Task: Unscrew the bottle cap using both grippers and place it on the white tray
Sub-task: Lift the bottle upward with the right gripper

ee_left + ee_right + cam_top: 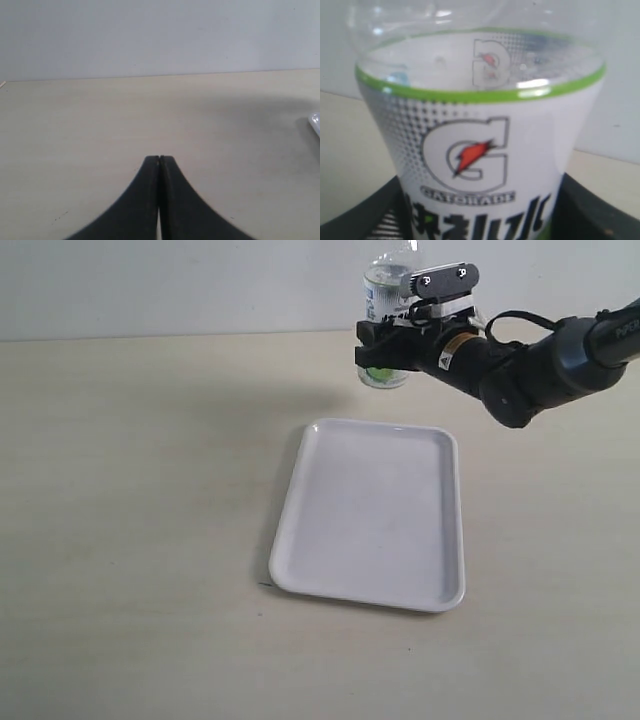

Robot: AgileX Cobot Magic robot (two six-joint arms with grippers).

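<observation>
Right end effector (385, 350) clamps bottle (383, 285); left end effector (159, 167) fully closed, empty.

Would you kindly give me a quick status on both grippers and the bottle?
Right gripper shut on the bottle. Left gripper shut, holding nothing. Cap cannot be made out. White tray unobstructed.

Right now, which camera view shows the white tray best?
The exterior view: the whole white tray shows, rim and all four corners. The left wrist view catches only a sliver of its edge; the right wrist view shows mostly the bottle, no tray.
</observation>
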